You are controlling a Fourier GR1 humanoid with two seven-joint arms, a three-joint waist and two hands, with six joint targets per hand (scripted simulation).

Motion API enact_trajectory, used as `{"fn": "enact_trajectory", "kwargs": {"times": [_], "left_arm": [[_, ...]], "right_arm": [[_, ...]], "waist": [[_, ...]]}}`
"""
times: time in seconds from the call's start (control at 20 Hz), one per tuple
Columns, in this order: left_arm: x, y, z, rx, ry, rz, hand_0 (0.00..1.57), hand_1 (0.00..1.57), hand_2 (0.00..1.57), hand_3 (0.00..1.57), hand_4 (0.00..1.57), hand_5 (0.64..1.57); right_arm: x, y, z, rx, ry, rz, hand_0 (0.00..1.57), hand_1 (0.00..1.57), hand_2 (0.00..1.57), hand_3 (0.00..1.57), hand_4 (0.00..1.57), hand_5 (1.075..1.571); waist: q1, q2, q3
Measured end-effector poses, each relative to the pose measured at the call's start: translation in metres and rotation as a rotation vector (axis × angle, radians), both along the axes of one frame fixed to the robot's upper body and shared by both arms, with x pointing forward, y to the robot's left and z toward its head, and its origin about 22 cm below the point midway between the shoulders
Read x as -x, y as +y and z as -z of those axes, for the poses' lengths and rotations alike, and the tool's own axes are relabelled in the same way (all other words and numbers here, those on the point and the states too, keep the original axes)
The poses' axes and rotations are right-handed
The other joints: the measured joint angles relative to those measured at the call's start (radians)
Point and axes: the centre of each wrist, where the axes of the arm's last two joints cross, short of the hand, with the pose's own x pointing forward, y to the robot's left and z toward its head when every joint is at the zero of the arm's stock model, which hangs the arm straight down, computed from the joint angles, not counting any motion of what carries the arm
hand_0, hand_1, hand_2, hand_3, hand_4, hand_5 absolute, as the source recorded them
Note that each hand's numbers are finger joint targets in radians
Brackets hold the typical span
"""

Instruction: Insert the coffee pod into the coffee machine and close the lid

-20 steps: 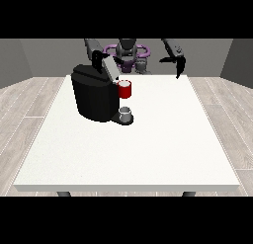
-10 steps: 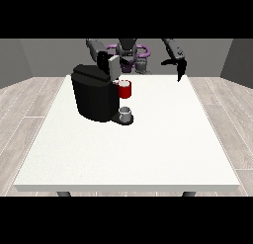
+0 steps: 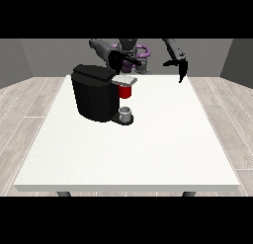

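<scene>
Front view: hand at view's left above boxy matte-black coffee machine, fingers unclear; hand at view's right apart, fingers hanging relaxed; smooth white table.

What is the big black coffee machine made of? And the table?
The coffee machine looks like black plastic with a dull finish: its sides are evenly dark with only faint highlights. The table has a flat white matte top with no grain or shine, perhaps laminate or painted board; I can't tell which.
</scene>
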Motion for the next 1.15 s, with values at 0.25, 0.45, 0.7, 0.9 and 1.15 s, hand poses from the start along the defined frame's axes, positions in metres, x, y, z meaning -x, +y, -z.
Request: {"fn": "enact_trajectory", "kwargs": {"times": [0.25,0.45,0.7,0.9,1.15], "left_arm": [[-0.003,0.002,0.001,0.005,0.003,0.009,0.00,0.00,0.00,0.00,0.37,1.571],[-0.005,0.009,0.004,0.005,-0.001,0.003,0.00,0.00,0.00,0.00,0.37,1.571],[-0.003,0.011,0.009,0.015,0.026,0.008,0.00,0.00,0.00,0.00,0.34,1.571],[0.003,0.009,0.019,0.024,0.054,-0.002,0.00,0.00,0.00,0.00,0.37,1.571],[0.005,0.000,0.025,0.024,0.031,0.022,0.00,0.00,0.00,0.00,0.17,1.571]], "right_arm": [[-0.004,0.025,-0.019,0.104,-0.068,-0.051,0.00,0.00,0.00,0.00,0.38,1.571],[-0.007,0.042,-0.040,0.109,-0.116,-0.098,0.00,0.00,0.00,0.00,0.39,1.571],[-0.004,0.053,-0.032,0.108,-0.108,-0.149,0.00,0.00,0.00,0.00,0.43,1.571],[0.011,0.061,-0.005,0.121,-0.070,-0.233,0.00,0.00,0.00,0.00,0.49,1.571],[0.031,0.074,0.020,0.143,-0.098,-0.367,0.00,0.00,0.00,0.00,0.46,1.571]], "waist": [[0.027,0.011,-0.0041],[0.027,0.023,-0.0050],[0.034,-0.002,-0.0055],[0.021,-0.034,-0.0053],[0.032,-0.026,-0.0053]]}}
